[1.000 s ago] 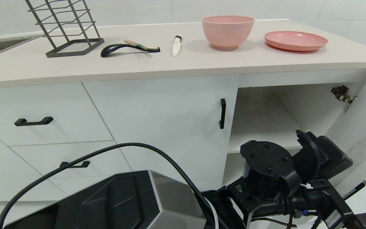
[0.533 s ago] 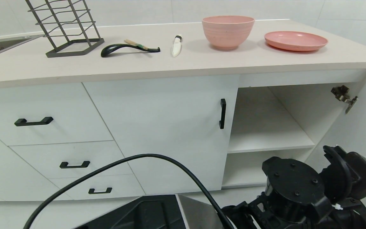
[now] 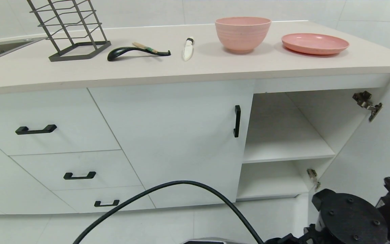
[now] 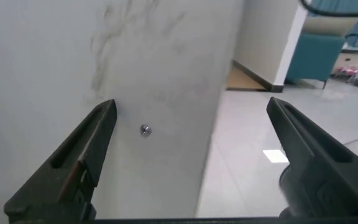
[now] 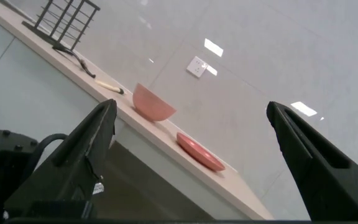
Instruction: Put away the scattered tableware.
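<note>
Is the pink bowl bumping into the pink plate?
Apart. The head view shows the pink bowl and the pink plate standing side by side with a strip of bare countertop between them.

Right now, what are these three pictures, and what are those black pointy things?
This is a robot with two arms. One picture comes from a camera on its head, looking at a kitchen counter. On it lie a pink bowl, a pink plate, a black spoon, a white knife and a wire rack. Below, a cupboard stands open. The other two come from cameras on its wrists: the pointy things are its left hand and right hand, both open, holding nothing.
</note>
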### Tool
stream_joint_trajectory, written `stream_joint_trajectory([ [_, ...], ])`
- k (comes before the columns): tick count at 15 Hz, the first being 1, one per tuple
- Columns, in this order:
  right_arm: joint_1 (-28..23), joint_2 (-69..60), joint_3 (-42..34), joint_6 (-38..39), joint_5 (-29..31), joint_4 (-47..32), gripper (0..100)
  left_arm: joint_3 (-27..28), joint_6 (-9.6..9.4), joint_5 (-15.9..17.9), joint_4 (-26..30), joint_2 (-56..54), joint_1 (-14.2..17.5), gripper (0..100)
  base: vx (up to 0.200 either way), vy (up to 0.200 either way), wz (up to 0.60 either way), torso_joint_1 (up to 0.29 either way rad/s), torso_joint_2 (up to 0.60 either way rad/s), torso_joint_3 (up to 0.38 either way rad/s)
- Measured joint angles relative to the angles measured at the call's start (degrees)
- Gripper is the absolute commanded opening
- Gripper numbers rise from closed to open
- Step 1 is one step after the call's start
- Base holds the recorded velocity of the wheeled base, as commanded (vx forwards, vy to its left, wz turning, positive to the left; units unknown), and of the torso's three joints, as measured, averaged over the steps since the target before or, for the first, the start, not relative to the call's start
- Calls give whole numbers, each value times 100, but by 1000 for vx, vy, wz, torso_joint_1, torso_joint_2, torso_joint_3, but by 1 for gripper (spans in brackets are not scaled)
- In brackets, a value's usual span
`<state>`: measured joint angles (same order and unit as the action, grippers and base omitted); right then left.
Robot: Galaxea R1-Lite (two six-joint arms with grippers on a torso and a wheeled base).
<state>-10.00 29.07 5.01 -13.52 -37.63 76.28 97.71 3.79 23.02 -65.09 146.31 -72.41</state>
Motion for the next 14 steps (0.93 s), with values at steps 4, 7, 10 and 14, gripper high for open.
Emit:
stream_joint_trajectory([
  [4, -67, -72, 9, 15, 2, -9, 100, 730, 33, 396, -140, 421, -380, 100, 0, 0, 0, 0, 0, 0],
  [7, -72, -91, 9, 20, 5, -27, 100, 361, 118, 385, -374, 411, -352, 100, 0, 0, 0, 0, 0, 0],
  [10, -55, -149, -85, 20, 0, -457, 100, -1053, 187, 306, -688, 13, -77, 100, 0, 0, 0, 0, 0, 0],
  [14, 82, -551, -433, 17, 0, -2198, 100, -3677, 197, 145, -1488, -1020, 607, 100, 0, 0, 0, 0, 0, 0],
])
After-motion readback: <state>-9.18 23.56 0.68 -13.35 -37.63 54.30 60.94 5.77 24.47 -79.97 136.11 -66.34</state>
